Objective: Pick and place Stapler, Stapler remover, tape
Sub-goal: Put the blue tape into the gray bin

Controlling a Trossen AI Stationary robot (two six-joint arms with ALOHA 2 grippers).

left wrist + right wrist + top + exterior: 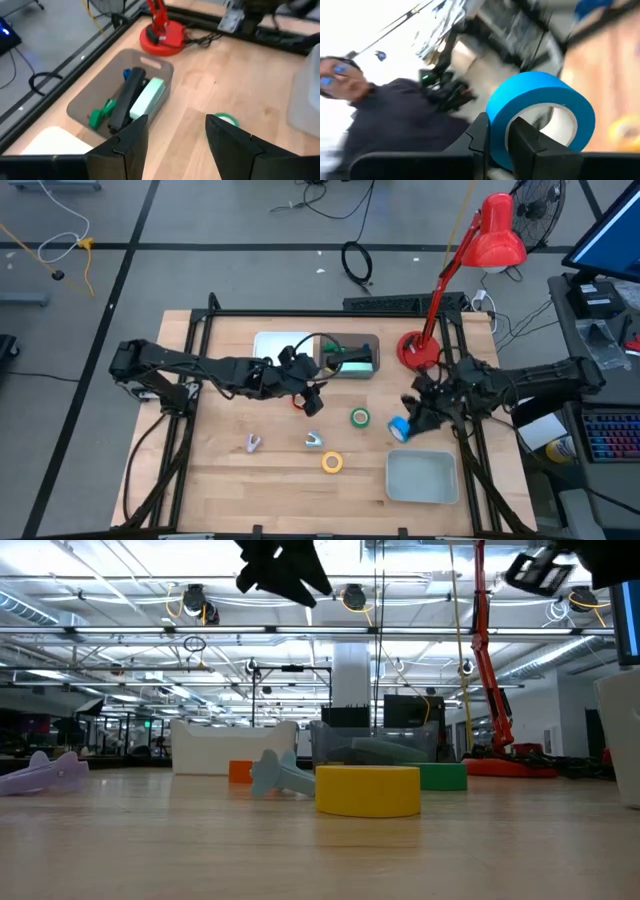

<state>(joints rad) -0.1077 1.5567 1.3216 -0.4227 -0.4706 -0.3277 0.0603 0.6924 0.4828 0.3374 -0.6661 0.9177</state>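
Observation:
My right gripper [502, 137] is shut on the blue tape roll [400, 429], right of the table's middle. My left gripper [177, 140] hangs open above the table's middle [310, 395], near the orange roll [298, 403], which it partly hides. The green roll [360, 417] and the yellow roll [332, 462] lie flat on the wood. A clear bin [90, 97] holds a black stapler [127, 97], a mint-green stapler [147, 97] and a green staple remover [100, 115]. A lilac remover [253, 443] and a pale blue one [314, 440] lie on the table. My right gripper holds the blue tape roll by its ring wall [497, 112], one finger [530, 142] inside the pale core and the other finger [480, 132] outside. No blue roll shows on the tabletop in the low view, so it seems lifted clear.
A red desk lamp [420, 348] stands at the far right, its arm slanting up over the table's far edge. A pale empty tray [422, 477] sits near the right near corner and a white tray [275, 343] beside the clear bin. A person in dark clothing [395, 125] shows beyond the table.

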